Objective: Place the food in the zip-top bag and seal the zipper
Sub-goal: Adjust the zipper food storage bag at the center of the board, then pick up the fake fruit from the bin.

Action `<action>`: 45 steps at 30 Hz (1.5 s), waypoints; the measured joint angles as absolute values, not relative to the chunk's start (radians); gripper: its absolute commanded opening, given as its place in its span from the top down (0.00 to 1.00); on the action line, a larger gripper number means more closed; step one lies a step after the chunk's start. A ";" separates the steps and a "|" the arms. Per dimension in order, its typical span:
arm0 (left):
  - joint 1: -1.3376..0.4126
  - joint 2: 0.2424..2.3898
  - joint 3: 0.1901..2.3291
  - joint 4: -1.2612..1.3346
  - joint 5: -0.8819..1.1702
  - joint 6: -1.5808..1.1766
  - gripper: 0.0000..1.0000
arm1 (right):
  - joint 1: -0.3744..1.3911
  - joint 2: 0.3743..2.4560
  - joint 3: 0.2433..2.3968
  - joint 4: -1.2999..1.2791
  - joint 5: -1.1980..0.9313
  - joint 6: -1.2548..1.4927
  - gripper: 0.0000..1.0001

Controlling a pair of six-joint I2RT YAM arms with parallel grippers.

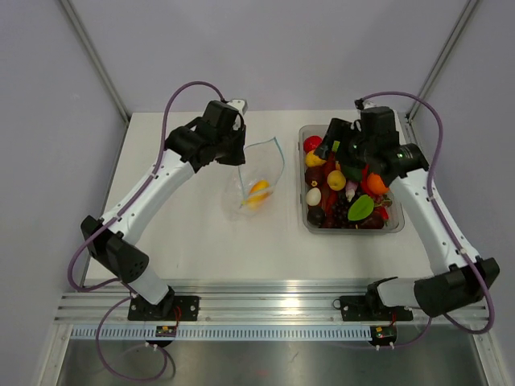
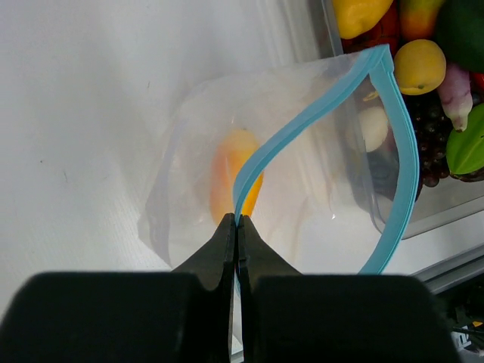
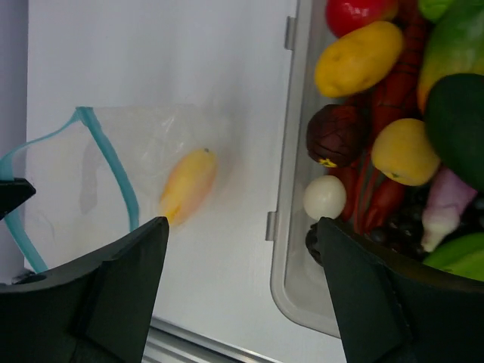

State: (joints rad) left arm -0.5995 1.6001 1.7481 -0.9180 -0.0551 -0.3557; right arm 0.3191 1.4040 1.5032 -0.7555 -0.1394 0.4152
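From above, the left end effector [image 1: 241,154] is clenched on the mouth edge of the zip-top bag [image 1: 269,165]. The bag sits just to its right on the counter [image 1: 185,233], mouth gaping. A yellow-orange piece [image 1: 258,190] lies inside the bag, a little nearer the bases than those jaws. The right end effector [image 1: 332,151] hangs over the left half of the clear tub [image 1: 304,211], with the heaped food [image 1: 360,207] beneath and to its right.

Through the left wrist camera we see the jaws pressed together on the blue zipper [image 2: 302,125] — the strip loops away ahead and to the right of the tips. The yellow-orange piece [image 2: 234,178] rests inside the bag just ahead of them, and the tub [image 2: 454,208] stands further right.

Through the right wrist camera the jaws stand wide apart and released, nothing between them but bare counter and the tub's rim. The bag [image 3: 151,144] lies ahead to the left, with the yellow-orange piece [image 3: 189,185] inside it — the food [image 3: 357,58] fills the tub ahead to the right.
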 measured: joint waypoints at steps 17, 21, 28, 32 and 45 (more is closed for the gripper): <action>-0.599 1.589 1.637 -0.826 -0.051 -0.382 1.00 | -0.081 1.150 0.934 -0.752 -0.040 0.480 0.10; -0.599 1.589 1.637 -0.814 -0.049 -0.385 1.00 | -0.102 1.194 0.922 -0.692 -0.071 0.487 0.09; -0.601 1.589 1.637 -0.813 -0.043 -0.387 1.00 | -0.105 1.272 0.914 -0.631 -0.098 0.488 0.08; -0.604 1.589 1.636 -0.810 -0.036 -0.390 1.00 | -0.105 1.304 0.906 -0.588 -0.100 0.488 0.13; -0.616 1.589 1.636 -0.807 -0.029 -0.393 1.00 | -0.105 1.361 0.881 -0.503 -0.126 0.487 0.26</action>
State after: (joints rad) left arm -0.6159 1.5887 1.6356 -0.8066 -0.0292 -0.3927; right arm -0.1051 1.3609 0.8814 -0.5030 -0.1257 0.4870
